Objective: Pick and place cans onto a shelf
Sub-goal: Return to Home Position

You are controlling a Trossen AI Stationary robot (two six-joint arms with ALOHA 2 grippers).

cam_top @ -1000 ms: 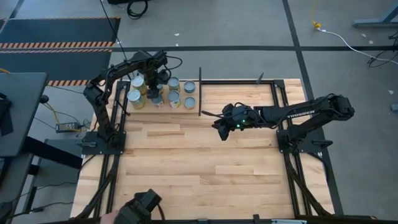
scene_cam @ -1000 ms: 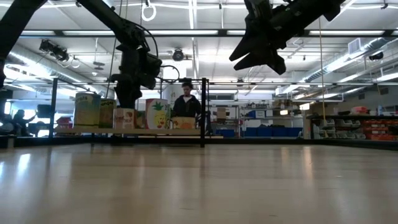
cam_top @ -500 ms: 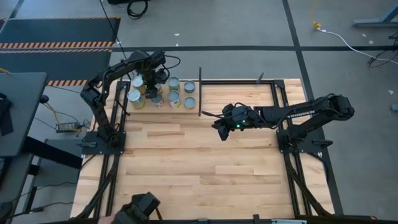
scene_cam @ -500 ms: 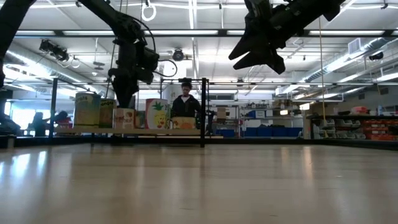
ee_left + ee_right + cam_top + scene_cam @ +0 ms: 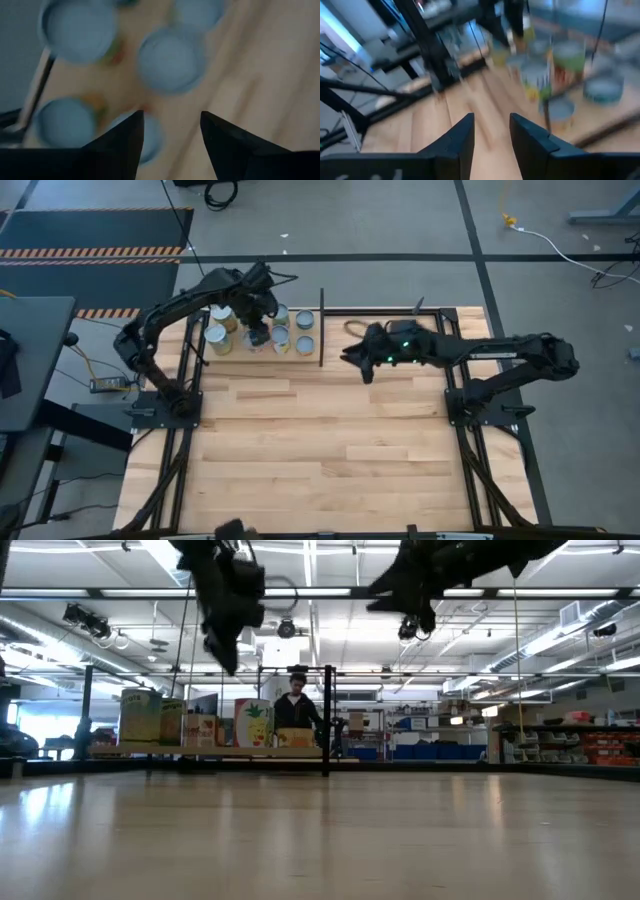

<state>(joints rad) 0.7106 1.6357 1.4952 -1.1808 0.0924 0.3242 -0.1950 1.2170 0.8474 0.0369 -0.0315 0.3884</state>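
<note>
Blue-lidded round tin cans [image 5: 304, 345] stand on the pale wooden shelf [image 5: 200, 751]; left gripper [image 5: 169, 120] hovers above them, right gripper [image 5: 491, 120] beside, both spread apart, empty.

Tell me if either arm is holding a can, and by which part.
Nothing is held: left gripper, above the cans, and right gripper both show open, empty jaws.

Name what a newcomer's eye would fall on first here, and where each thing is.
Cans crowd the shelf at the table's upper-left corner in the high view, with the left gripper hanging just above them, fingers open and empty. The right gripper hovers over the tabletop just right of the shelf, also open. In the low view, a person stands beyond the shelf.
</note>
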